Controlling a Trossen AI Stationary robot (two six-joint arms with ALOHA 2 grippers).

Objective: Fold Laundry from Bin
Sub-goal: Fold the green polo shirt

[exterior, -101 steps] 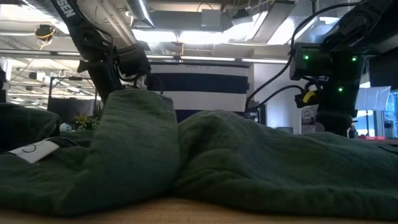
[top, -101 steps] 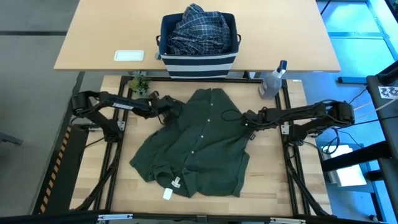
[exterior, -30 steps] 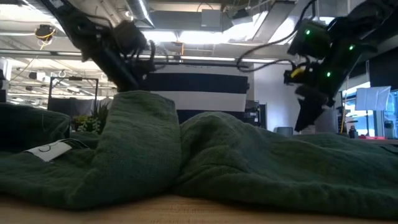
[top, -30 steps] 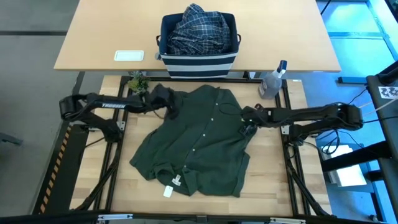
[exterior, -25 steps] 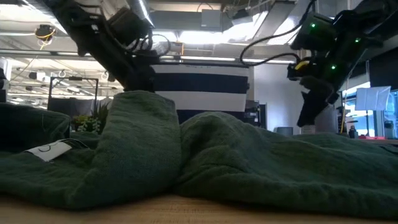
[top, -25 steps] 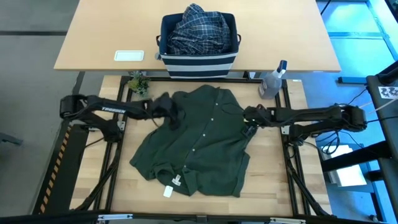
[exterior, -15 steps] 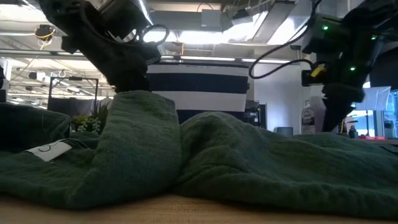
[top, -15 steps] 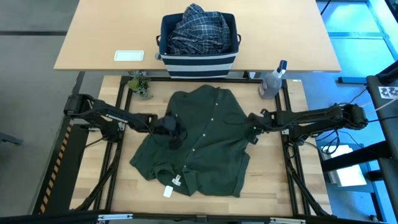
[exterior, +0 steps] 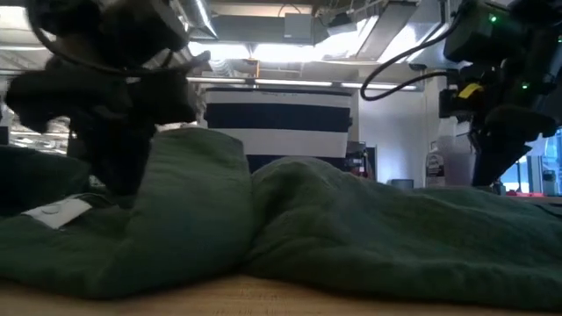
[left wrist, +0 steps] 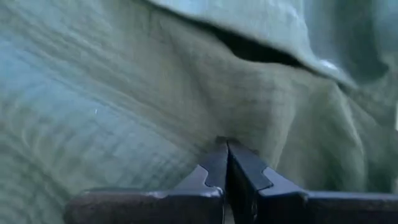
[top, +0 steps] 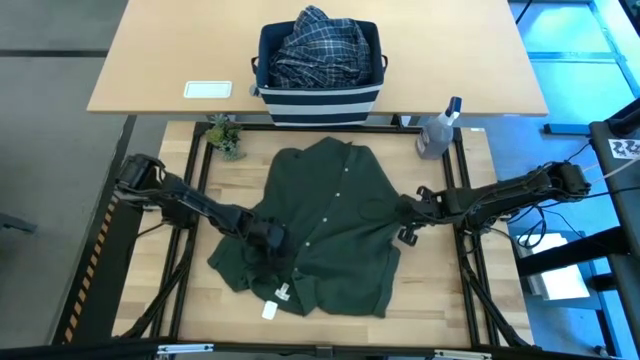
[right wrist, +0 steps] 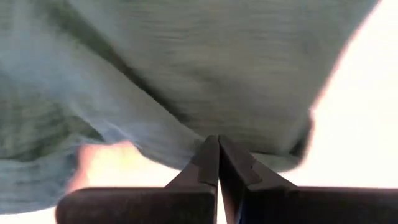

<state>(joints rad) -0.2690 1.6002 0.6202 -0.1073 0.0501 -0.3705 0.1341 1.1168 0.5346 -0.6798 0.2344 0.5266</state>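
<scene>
Green shirt is being pressed flat on the table.
Both closed grippers, left and right, are being held on it; its label writing is unreadable; bin behind.

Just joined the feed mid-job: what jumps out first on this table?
The dark olive-green shirt lies spread across the middle of the lower table, buttons showing. Both shut hands are at it: the left hand over its left side, the right hand by its right edge. Behind, the striped bin holds the plaid shirt.
</scene>
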